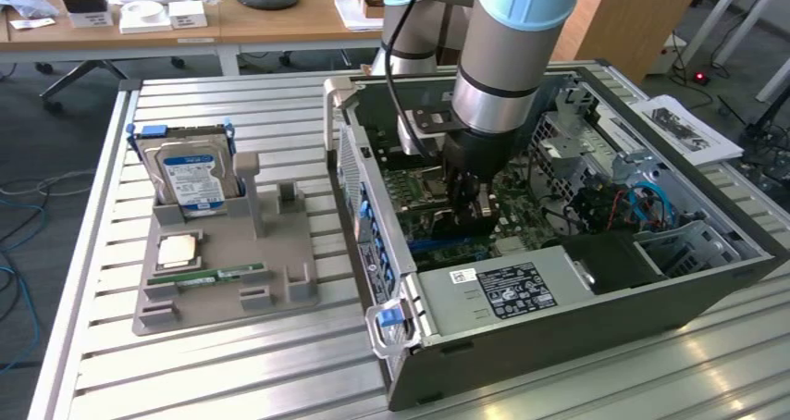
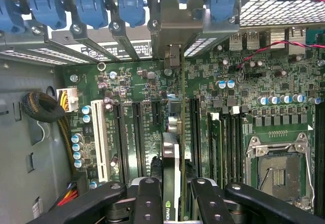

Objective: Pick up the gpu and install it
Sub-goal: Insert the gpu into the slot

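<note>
Inside the open computer case on the slatted metal table, as the exterior view has it, the arm reaches straight down and its gripper sits low over the motherboard. Between the dark fingers a thin dark card, the gpu, stands on edge, though little of it can be made out from this side. Off to the exterior view's left, well apart from the case, a grey parts tray holds a hard drive upright in a slot, a processor lying flat and a green memory stick.

From the wrist view, the gripper is clamped on the gpu, one black finger pressed to each face. Seen edge-on, the card is a narrow strip; its long axis runs away from the camera toward the rear slot brackets with their blue clips. It stands upright above the green motherboard, in line with the dark expansion slots, with the white slot on one side and the processor socket on the other
</note>
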